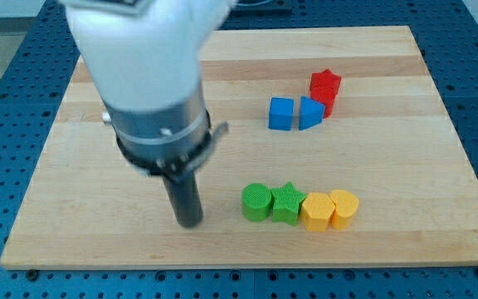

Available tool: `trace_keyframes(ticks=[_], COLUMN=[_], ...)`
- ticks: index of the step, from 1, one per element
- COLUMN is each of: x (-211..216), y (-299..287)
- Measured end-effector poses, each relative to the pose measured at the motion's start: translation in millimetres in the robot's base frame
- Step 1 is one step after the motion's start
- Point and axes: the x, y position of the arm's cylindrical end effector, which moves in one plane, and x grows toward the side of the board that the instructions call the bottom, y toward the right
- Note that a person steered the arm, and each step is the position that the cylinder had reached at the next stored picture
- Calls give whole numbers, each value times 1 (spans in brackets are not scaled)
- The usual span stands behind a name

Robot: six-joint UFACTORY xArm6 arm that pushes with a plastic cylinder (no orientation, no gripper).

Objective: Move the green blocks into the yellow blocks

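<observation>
A green round block [256, 202] and a green star block [287, 202] sit side by side near the view's bottom, touching. The star touches a yellow hexagon-like block [317, 211], which touches a second yellow block [343, 208] on its right; the four form one row. My tip [189, 222] rests on the board to the view's left of the green round block, with a gap between them. The arm's white and dark body rises above it toward the view's top left.
A blue cube [281, 114], a blue wedge-like block [309, 112] and a red star block [325, 86] cluster at the view's upper right. The wooden board [405, 191] lies on a blue perforated table.
</observation>
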Motion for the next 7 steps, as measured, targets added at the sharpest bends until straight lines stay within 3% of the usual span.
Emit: trace_keyframes(ticks=[2, 4, 5, 6, 7], x=[-14, -8, -8, 25, 63], y=[61, 60, 21, 22, 87])
